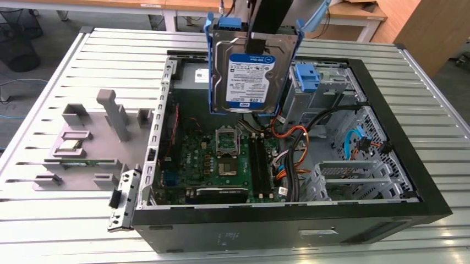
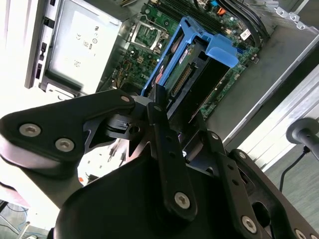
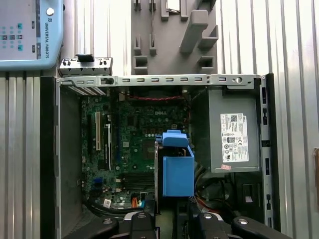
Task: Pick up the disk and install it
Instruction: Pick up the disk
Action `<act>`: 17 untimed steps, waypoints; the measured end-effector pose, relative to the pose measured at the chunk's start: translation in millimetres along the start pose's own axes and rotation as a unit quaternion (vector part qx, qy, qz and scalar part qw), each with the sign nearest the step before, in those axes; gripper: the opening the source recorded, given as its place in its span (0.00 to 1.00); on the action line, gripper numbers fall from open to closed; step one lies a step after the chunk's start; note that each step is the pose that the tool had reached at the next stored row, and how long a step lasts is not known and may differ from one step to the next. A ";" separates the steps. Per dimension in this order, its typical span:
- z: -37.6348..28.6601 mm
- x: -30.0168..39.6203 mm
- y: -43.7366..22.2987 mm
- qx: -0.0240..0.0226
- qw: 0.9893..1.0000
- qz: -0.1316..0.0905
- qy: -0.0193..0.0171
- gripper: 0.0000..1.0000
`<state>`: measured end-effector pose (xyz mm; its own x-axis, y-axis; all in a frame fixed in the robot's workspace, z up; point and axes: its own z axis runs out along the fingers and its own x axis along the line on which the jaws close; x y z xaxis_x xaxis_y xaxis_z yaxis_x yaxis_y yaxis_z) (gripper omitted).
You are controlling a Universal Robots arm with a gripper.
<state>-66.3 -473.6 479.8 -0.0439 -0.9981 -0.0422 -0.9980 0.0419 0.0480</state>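
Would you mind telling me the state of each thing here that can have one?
disk: held upright above the open case, not yet installed.
gripper: shut on the disk.
computer case: lying on its side, side panel off.
green circuit strip: resting in the grey fixture, outside the case.

Arm (image 1: 270, 14) hanging vertically, gripper (image 1: 256, 43) pointing down, black fingers (image 2: 162, 114) clamped on the top edge of the disk (image 1: 246, 77), held upright beneath it
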 end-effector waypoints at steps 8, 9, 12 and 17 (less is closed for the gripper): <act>-0.1 1.5 -0.1 0.000 1.000 0.000 0.000 0.35; -0.1 1.5 -0.1 0.000 1.000 0.000 0.000 0.35; -0.1 2.8 -0.2 0.000 1.000 0.000 0.000 0.35; -0.3 6.1 -0.3 0.000 1.000 0.000 0.000 0.35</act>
<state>-66.3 -479.7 479.8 -0.0439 -0.9982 -0.0414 -0.9980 0.0419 0.0480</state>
